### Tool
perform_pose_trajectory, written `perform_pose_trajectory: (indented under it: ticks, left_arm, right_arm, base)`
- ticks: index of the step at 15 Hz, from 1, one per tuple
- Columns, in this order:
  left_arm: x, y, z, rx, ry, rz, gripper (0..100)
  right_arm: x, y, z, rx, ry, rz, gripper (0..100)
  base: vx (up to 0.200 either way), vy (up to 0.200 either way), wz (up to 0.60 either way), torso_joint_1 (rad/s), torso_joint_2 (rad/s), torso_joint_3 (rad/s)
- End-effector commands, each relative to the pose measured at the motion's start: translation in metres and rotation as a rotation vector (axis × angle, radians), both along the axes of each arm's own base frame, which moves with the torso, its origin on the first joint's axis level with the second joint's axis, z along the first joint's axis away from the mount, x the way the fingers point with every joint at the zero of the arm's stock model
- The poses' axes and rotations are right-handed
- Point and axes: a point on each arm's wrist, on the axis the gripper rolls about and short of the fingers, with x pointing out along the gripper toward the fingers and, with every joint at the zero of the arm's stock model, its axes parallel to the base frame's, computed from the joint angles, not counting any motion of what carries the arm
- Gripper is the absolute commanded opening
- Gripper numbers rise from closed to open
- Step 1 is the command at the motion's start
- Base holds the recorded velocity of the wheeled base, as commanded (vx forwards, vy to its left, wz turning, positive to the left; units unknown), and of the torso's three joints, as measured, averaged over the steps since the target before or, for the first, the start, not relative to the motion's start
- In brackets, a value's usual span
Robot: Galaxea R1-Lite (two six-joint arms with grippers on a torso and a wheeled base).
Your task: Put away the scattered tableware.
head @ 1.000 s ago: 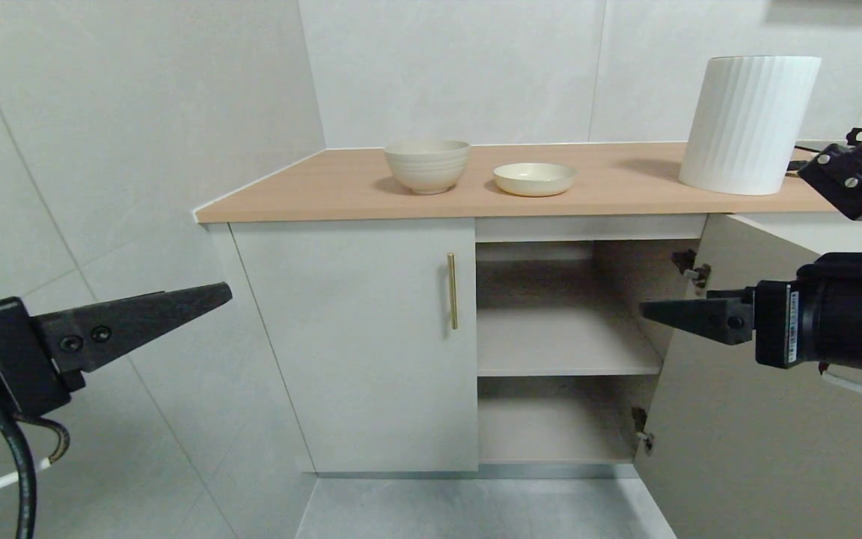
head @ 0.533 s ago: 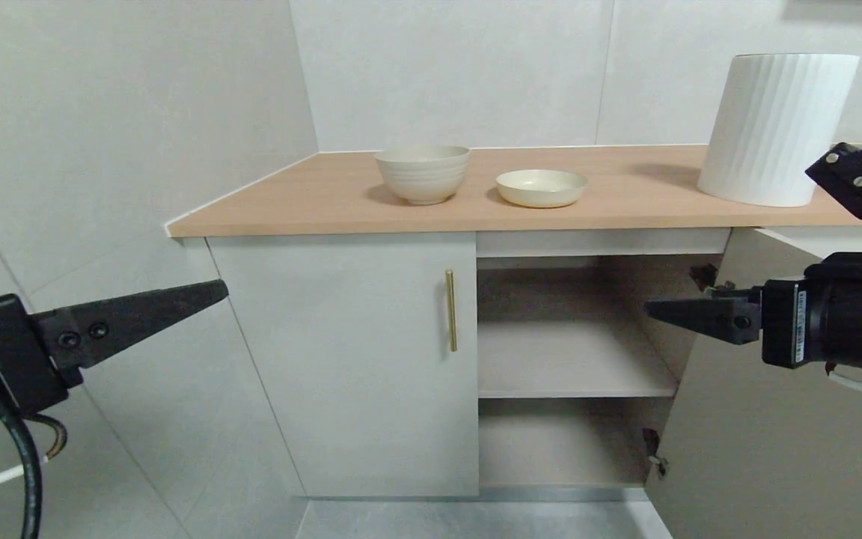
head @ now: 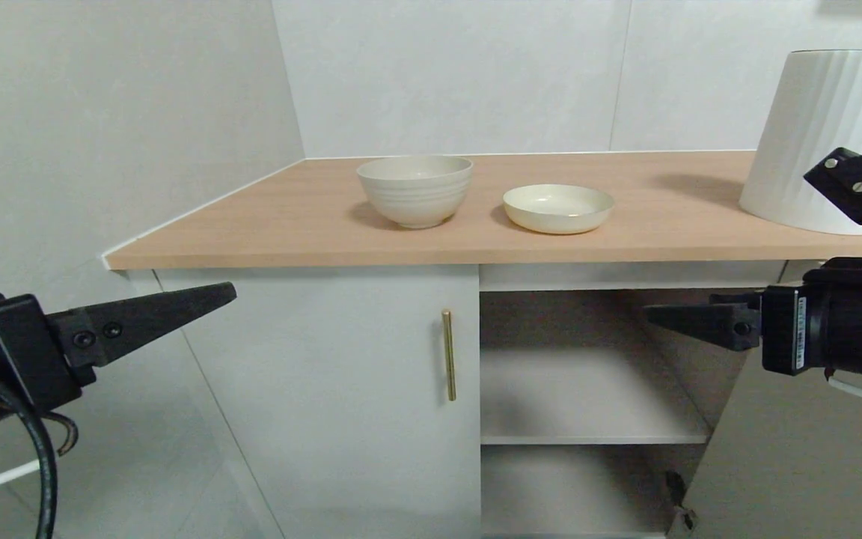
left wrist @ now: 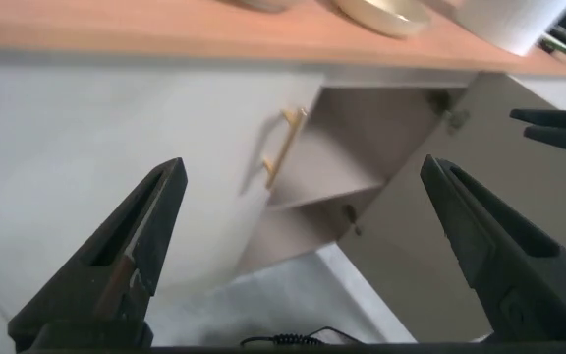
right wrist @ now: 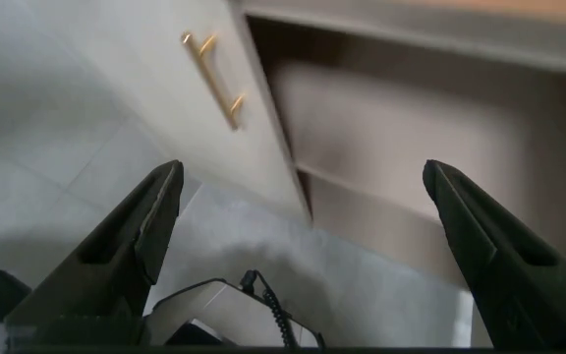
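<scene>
1. left gripper (left wrist: pixel 303 169): black tapered fingers (left wrist: pixel 131 246) spread wide apart with nothing between them. held low in front of the closed cabinet door, below counter level.
2. right gripper (right wrist: pixel 303 172): black tapered fingers (right wrist: pixel 126 246) also wide apart and unloaded. held before the open compartment, below counter level.
3. step in hand, judged: approach for a first pick-up, no piece yet taken. to do it well:
   - raise one gripper above the counter edge.
   - settle one finger inside and one outside the near rim of a piece.
   - close firmly and lift straight up before swinging towards the shelf.
   - keep the right arm wide of the tall white ribbed cylinder (head: pixel 827 135) and the open cabinet door (head: pixel 798 464).
4. cream ribbed ceramic-looking bowl (head: pixel 415 189): deep and upright, on the light-brown wooden countertop (head: pixel 289 224). the rim looks easy to pinch.
5. shallow cream round dish (head: pixel 558 207): low-walled and upright, near the bowl on its right, not touching it. the low rim likely calls for a flatter approach.
6. destination, judged: pale inner shelf (head: pixel 588 397) in the open right side of the cabinet. the white left door (head: pixel 326 389), with a slim brass handle (head: pixel 448 365), is shut.
</scene>
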Motion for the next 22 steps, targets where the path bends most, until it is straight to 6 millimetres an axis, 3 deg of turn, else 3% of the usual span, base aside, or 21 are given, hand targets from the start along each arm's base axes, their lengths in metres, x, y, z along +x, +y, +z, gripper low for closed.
perform_pose_trajectory:
  ticks: [1,9,15,22]
  left_arm:
    - [0.001,0.000,-0.001,0.001,0.004,0.001,100]
    - [0.003,-0.002,-0.002,-0.005,0.018,-0.052,100]
    - [0.020,-0.007,-0.011,0.005,0.072,-0.055,100]
    - [0.059,-0.019,-0.025,0.015,0.121,-0.049,100]
  right_arm:
    - [-0.001,-0.001,0.000,-0.001,-0.001,0.001,100]
    - [-0.001,0.000,-0.003,-0.007,0.002,0.004,100]
    - [0.001,0.000,-0.004,-0.010,0.006,0.000,100]
    - [0.013,0.005,-0.006,-0.006,-0.008,-0.006,100]
  base:
    - [0.000,0.000,0.00,0.000,0.00,0.000]
    - [0.000,0.000,0.00,0.000,0.00,0.000]
    - [0.000,0.000,0.00,0.093,-0.32,-0.272]
    - [0.000,0.000,0.00,0.159,-0.48,-0.297]
